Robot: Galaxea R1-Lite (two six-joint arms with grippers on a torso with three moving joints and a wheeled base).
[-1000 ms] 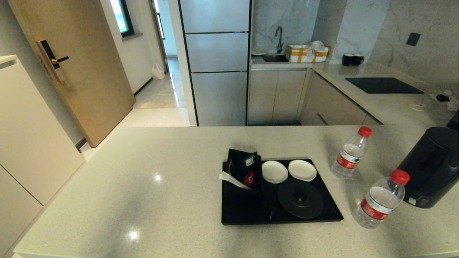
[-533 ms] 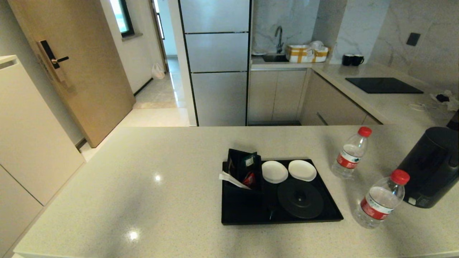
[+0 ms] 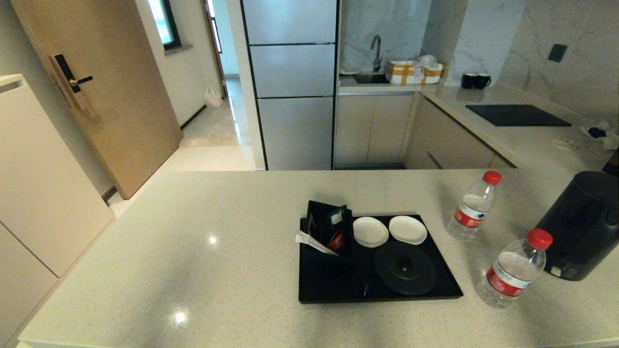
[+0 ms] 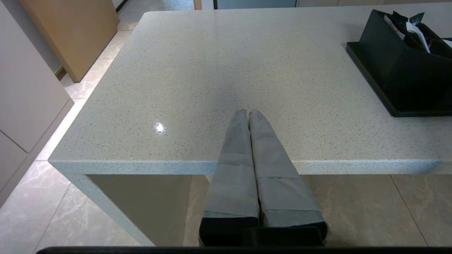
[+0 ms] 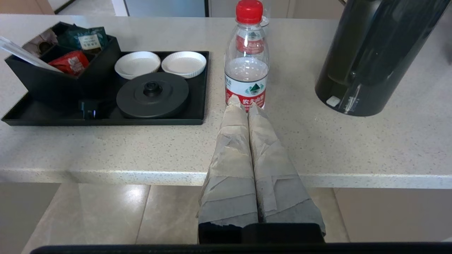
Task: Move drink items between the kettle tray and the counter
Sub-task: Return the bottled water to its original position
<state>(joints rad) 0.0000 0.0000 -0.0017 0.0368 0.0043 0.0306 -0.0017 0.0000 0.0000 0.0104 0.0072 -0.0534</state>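
The dark grey kettle (image 3: pixel 582 224) stands on the beige counter (image 3: pixel 193 251) at the far right, off the tray. Two red-capped water bottles (image 3: pixel 471 208) (image 3: pixel 512 273) stand on the counter between kettle and black kettle tray (image 3: pixel 333 287). The tray bears the round kettle base (image 3: pixel 405 267), two white coasters (image 3: pixel 370 231) and a sachet box (image 3: pixel 329 227). My right gripper (image 5: pixel 243 102) is shut and empty near the counter's front edge, pointing at the near bottle (image 5: pixel 247 63), with the kettle (image 5: pixel 374 53) beside it. My left gripper (image 4: pixel 248 112) is shut and empty over bare counter (image 4: pixel 197 70), left of the tray.
Behind the counter runs a second worktop with a black cooktop (image 3: pixel 517 115), two black mugs (image 3: pixel 475 80) and a sink (image 3: pixel 370 77). A fridge (image 3: pixel 292 82) and a wooden door (image 3: pixel 96 87) stand further back. The counter's left edge (image 3: pixel 72 270) drops to the floor.
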